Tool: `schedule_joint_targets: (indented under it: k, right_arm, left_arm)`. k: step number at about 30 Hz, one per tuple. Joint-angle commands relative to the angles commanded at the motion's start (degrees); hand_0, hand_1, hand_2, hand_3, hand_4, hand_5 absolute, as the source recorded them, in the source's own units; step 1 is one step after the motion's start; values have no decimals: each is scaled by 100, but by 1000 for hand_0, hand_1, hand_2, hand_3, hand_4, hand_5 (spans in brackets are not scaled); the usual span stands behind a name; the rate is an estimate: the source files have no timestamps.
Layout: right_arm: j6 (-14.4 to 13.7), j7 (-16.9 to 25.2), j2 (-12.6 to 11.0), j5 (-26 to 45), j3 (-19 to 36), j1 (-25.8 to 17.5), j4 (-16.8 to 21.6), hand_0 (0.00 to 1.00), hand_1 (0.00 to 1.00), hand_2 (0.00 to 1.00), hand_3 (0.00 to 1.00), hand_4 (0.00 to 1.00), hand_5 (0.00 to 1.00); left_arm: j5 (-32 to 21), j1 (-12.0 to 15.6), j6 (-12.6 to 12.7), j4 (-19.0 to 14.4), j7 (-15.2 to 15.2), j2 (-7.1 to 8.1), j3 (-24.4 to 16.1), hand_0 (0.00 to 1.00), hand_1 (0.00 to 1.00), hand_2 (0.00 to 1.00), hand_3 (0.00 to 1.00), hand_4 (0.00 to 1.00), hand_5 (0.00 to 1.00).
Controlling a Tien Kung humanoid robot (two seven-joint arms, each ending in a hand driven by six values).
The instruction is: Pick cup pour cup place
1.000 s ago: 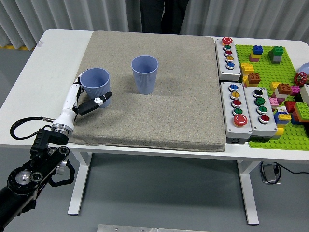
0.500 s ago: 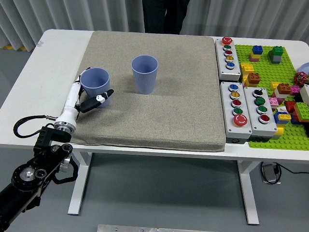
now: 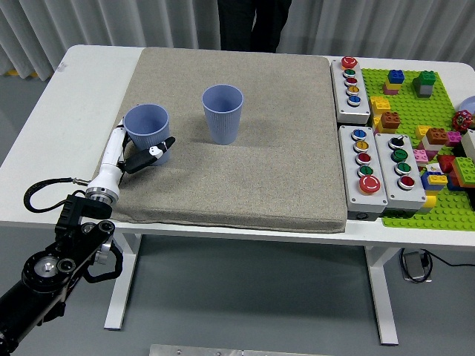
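My left hand (image 3: 136, 152) sits at the left edge of the coarse beige fabric mat (image 3: 245, 178), white fingers along the left side of a ribbed pale-blue plastic cup (image 3: 147, 131), the black thumb tip against its lower wall. That cup stands upright on the mat. Further in and to its right, well apart, stands a second, matching blue cup (image 3: 223, 113), also upright. Beyond the white table's (image 3: 89, 81) far edge a person in dark clothing (image 3: 252, 18) stands.

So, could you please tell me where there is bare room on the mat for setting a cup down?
The mat is bare right of the middle cup up to the button boxes, and along its near edge. The left is crowded by the left robot hand around the other cup.
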Motion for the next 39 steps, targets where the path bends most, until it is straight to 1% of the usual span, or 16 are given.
schedule_joint_targets:
  k: [3, 5, 6, 11, 12, 17, 18, 23, 24, 29, 30, 31, 35, 37, 39]
  right_arm:
    - [-1, -5, 1, 2, -4, -4, 1, 692, 659, 608, 629, 2, 322]
    - [0, -6, 1, -1, -6, -6, 1, 692, 659, 608, 629, 2, 322]
    - [0, -6, 0, -2, -6, -7, 1, 692, 659, 608, 629, 2, 321]
    - [2, -4, -1, 0, -13, -12, 0, 692, 659, 608, 629, 2, 321]
    - [3, -4, -2, 2, -14, -12, 0, 692, 659, 609, 629, 2, 319]
    - [1, -5, -2, 8, -15, -6, -1, 692, 659, 609, 629, 2, 319]
    - [1, -5, -2, 8, -15, -5, -1, 692, 659, 608, 630, 2, 320]
    - [3, -1, -7, 23, -24, 20, -4, 692, 659, 608, 630, 2, 320]
    - [3, 0, -8, 28, -27, 24, -4, 692, 659, 610, 630, 2, 321]
    - [0, 4, -11, 56, -46, 41, -7, 692, 659, 610, 630, 2, 321]
    - [-1, 4, -11, 57, -47, 42, -7, 692, 659, 610, 630, 2, 319]
    - [-4, 4, -10, 66, -50, 42, -6, 692, 659, 610, 630, 2, 319]
    - [0, 4, -11, 60, -44, 36, -6, 692, 659, 610, 630, 2, 319]
    - [-2, 7, -13, 62, -40, 34, -7, 692, 659, 610, 630, 2, 319]
    - [-5, 16, -18, 74, -36, 39, -8, 692, 659, 610, 630, 2, 319]
  left_arm:
    - [-16, 2, 135, 8, -32, -2, 34, 736, 707, 854, 941, 915, 342]
    - [-26, 2, 155, 7, -43, -8, 56, 736, 707, 854, 941, 915, 342]
    - [-28, 1, 158, 6, -45, -9, 61, 666, 632, 738, 769, 911, 336]
    - [-72, -15, 203, 23, -76, -42, 109, 666, 632, 738, 769, 911, 336]
    - [-82, -21, 210, 30, -82, -47, 116, 512, 571, 706, 711, 880, 290]
    - [-88, -50, 319, 51, -107, -69, 161, 512, 571, 706, 711, 880, 290]
    - [-91, -53, 331, 52, -112, -73, 162, 483, 531, 642, 650, 826, 208]
    - [-144, -86, 409, 44, -184, -96, 181, 483, 531, 642, 650, 826, 208]
    - [-153, -90, 420, 42, -197, -99, 184, 439, 488, 585, 593, 771, 128]
    - [-173, -82, 417, 18, -228, -112, 193, 439, 488, 585, 593, 771, 128]
    - [-172, -82, 417, 16, -229, -112, 193, 429, 486, 575, 577, 738, 87]
    - [-166, -76, 421, 3, -227, -116, 191, 429, 486, 575, 577, 738, 87]
    - [-93, -30, 457, -116, -235, -122, 157, 429, 486, 575, 577, 738, 87]
    - [45, -1, 486, -225, -223, -106, 134, 418, 480, 566, 572, 734, 83]
    - [309, -3, 508, -360, -183, -53, 132, 418, 480, 566, 572, 734, 83]
